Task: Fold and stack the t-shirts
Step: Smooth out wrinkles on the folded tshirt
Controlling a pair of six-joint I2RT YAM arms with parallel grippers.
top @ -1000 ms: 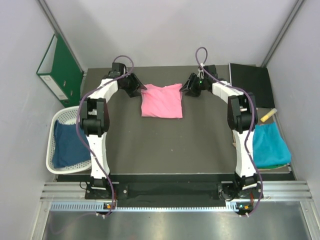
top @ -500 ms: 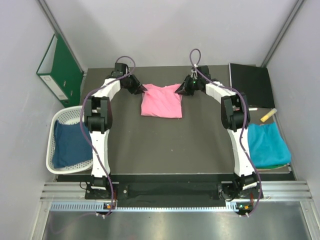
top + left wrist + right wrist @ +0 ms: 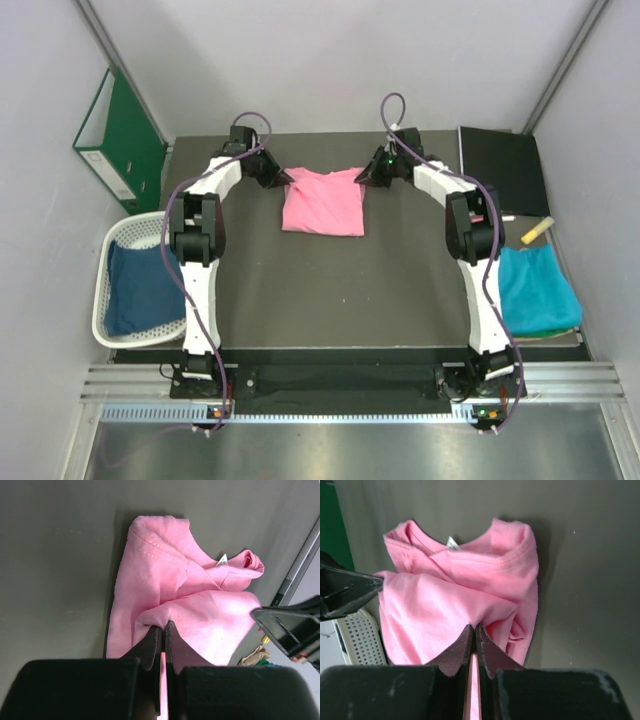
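A bright pink t-shirt (image 3: 323,201) lies folded at the far middle of the dark table. My left gripper (image 3: 288,178) is shut on its far left corner, pink cloth pinched between the fingertips (image 3: 163,628). My right gripper (image 3: 361,177) is shut on the far right corner of the same pink t-shirt (image 3: 460,600), the cloth caught at the tips (image 3: 474,628). A dark blue t-shirt (image 3: 135,288) lies in the white basket at the left. A teal t-shirt (image 3: 537,288) lies at the table's right edge.
The white lattice basket (image 3: 108,285) stands off the table's left side. A green ring binder (image 3: 125,135) leans on the left wall. A black board (image 3: 503,168) lies at the far right corner, with a small tan object (image 3: 536,231) beside it.
Both grippers moved in to the pink t-shirt's far corners and shut on the cloth; a second ago they stood open just outside them.
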